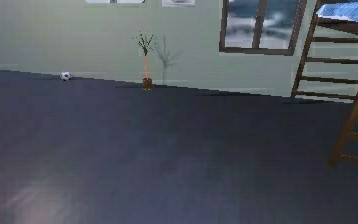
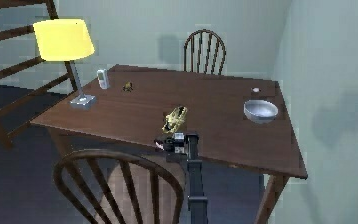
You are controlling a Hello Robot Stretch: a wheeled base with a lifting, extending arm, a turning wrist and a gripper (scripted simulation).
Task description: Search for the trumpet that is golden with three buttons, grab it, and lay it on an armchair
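A small golden object (image 2: 175,120) with the shape of a trumpet lies near the middle of a dark wooden table (image 2: 227,140) in the arm side view. My arm (image 2: 194,185) rises from the bottom edge up to the table's near side. The gripper (image 2: 171,142) sits at its far end, right by the golden object. With the object resting on the tabletop there, I cannot tell whether the gripper holds anything.
On the table stand a yellow lamp (image 2: 64,40), a grey bowl (image 2: 260,110), a white phone (image 2: 103,77) and a flat item (image 2: 83,101). Wooden chairs stand at the far side (image 2: 204,48) and near side (image 2: 112,185). In the forward view: dark floor, potted plant (image 1: 146,65), ball (image 1: 65,75), bunk bed ladder (image 1: 332,70).
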